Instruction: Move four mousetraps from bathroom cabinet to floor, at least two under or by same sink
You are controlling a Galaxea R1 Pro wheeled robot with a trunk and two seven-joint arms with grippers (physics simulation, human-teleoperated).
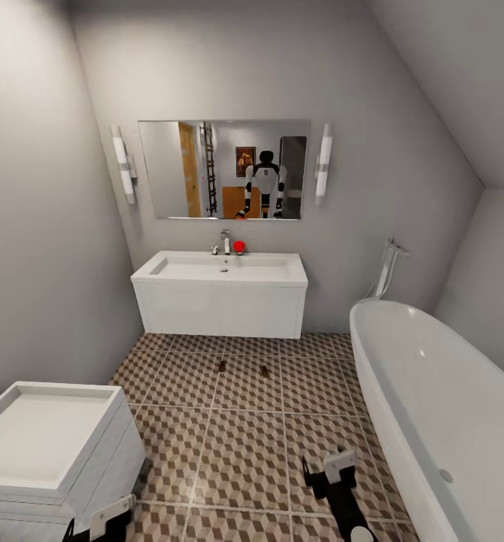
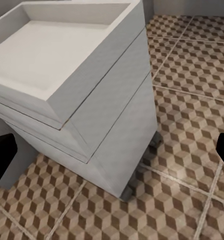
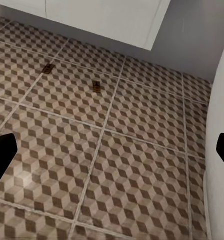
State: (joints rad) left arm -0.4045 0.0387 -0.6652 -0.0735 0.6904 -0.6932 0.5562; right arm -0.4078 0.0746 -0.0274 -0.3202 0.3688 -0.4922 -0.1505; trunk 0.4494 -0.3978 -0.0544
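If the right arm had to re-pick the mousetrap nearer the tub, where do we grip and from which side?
Judging by its pose, come straight down from above. That mousetrap lies flat on the bathroom floor, so its top face and thin edges are reachable. Pinch across the board's narrow width, likely at mid-length, clear of the wire parts, which are too small to make out. The right gripper looks open.

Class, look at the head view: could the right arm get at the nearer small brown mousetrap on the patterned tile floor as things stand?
Probably not yet. The brown mousetrap lies well ahead of the right gripper, near the white wall-hung sink. Bare tiled floor lies between, so nothing blocks it.
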